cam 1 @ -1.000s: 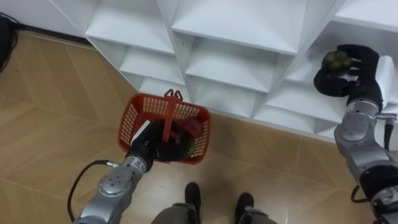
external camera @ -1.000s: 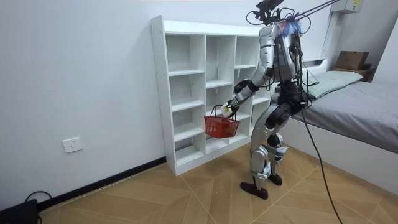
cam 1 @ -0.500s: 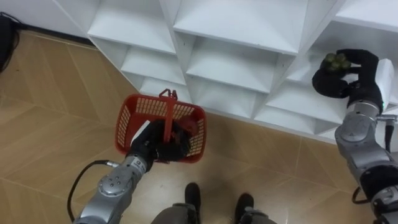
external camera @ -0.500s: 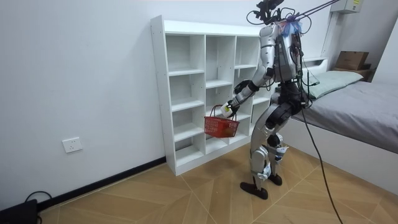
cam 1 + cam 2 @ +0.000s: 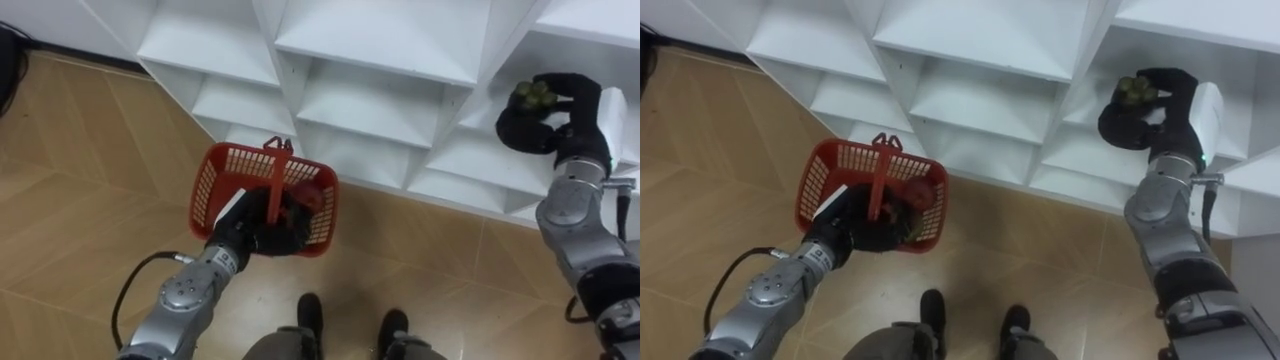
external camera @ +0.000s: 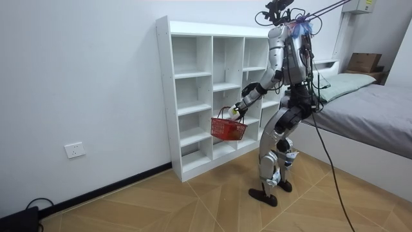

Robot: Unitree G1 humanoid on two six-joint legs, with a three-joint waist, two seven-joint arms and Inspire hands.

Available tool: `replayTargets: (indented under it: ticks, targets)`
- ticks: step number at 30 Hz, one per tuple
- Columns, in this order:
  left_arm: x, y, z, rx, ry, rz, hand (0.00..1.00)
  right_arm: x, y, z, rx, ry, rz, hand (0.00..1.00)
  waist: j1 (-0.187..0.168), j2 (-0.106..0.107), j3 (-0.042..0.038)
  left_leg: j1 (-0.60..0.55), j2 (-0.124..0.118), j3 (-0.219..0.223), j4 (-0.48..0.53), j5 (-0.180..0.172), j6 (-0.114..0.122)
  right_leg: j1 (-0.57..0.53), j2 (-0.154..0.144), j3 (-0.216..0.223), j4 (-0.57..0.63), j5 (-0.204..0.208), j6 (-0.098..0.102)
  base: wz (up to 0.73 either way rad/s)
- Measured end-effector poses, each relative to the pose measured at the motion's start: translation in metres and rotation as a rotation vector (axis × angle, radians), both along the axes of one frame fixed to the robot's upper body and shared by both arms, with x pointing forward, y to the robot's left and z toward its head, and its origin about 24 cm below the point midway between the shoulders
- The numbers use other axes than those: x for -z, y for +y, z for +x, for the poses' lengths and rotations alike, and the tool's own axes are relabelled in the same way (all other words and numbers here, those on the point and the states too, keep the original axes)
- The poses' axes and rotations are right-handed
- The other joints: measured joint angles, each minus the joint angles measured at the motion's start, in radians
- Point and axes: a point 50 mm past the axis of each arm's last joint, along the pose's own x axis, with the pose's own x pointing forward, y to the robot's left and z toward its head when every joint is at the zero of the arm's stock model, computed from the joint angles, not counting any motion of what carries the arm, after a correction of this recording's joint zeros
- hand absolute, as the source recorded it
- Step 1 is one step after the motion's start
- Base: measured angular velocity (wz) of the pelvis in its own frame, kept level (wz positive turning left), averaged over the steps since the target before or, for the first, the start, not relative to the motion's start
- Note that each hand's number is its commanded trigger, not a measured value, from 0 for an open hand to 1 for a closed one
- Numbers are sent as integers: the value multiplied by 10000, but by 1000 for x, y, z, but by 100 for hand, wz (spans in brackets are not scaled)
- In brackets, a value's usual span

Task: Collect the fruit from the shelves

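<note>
Right hand (image 5: 548, 128), fingers curled round green grapes (image 5: 533, 93), at white shelf unit (image 5: 372, 98); left hand (image 5: 247, 236), fingers wrapped round red basket (image 5: 206, 188) handle.

The white shelf unit (image 5: 380, 60) runs off the top edge of both eye views, its upper compartments cut away. Left of centre, the left hand (image 5: 250, 235) grips the red basket (image 5: 215, 185) by its handle, yet its dark fingers are hard to part from the dark contents beneath; a red fruit (image 5: 306, 198) is too blurred to name. At upper right, the right hand (image 5: 542, 125) hides the underside of the green grapes (image 5: 533, 93). In the room view the basket's contents are too small to tell.
</note>
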Motion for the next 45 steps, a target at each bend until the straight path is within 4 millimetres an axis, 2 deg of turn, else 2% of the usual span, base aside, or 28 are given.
replayTargets:
  ticks: [4,7,10,11,12,16,18,23,27,36,45]
  targets:
    - [0,1,0,-96,-25,38,100,-6,4,2,-147,-332,-15,100,-74,-1,-2,12,1,17,2,2,3,9,-2,2,-4,2,2,0]
    - [1,2,-1,-255,3,87,100,-12,17,3,-526,-854,2,100,-201,2,-14,16,11,20,9,2,3,9,11,11,-3,2,1,0]
    - [1,2,-1,-232,5,104,100,-16,31,1,-1078,-1342,57,100,-268,-8,-132,7,24,12,-2,4,0,22,38,4,-63,17,-12,0]
    - [1,1,-1,-200,-8,165,100,-15,33,-2,-1203,-1446,108,100,-284,-33,-221,8,26,10,-9,4,0,37,40,-10,-79,17,-12,3]
    - [1,1,-1,-190,-18,184,100,-14,35,-4,-1289,-1518,168,100,-295,-37,-268,33,27,3,-8,4,0,88,43,-30,-97,17,-11,4]
    - [1,2,-6,-189,-62,141,100,-8,44,-11,-1433,-1590,343,100,-467,-35,-277,100,30,10,3,3,0,173,48,-37,-118,22,-4,1]
    - [2,0,-12,-151,-61,35,100,3,48,-21,-1535,-1349,458,100,-502,-13,-291,184,72,9,-17,2,-1,305,92,-77,-311,73,-13,0]
    - [3,0,-15,-243,-52,-35,100,20,51,-35,-1603,-815,713,100,-467,77,-350,218,180,16,-18,8,-10,450,214,-113,-488,221,-33,-3]
    - [0,1,-18,-415,-197,-274,100,24,58,-44,-1978,-893,1044,100,-505,164,-404,213,212,22,-34,18,-26,451,237,-128,-598,246,-45,0]
    - [2,-10,-26,-664,-311,-754,100,36,69,-72,-2354,-831,1647,100,-503,173,-410,327,204,174,-191,21,-32,429,268,57,-641,239,-34,-3]
    - [6,-12,-32,-866,-149,-820,100,48,77,-83,-2973,-214,1912,100,-594,217,-438,345,354,303,-355,39,-132,453,457,109,-979,369,-126,-6]
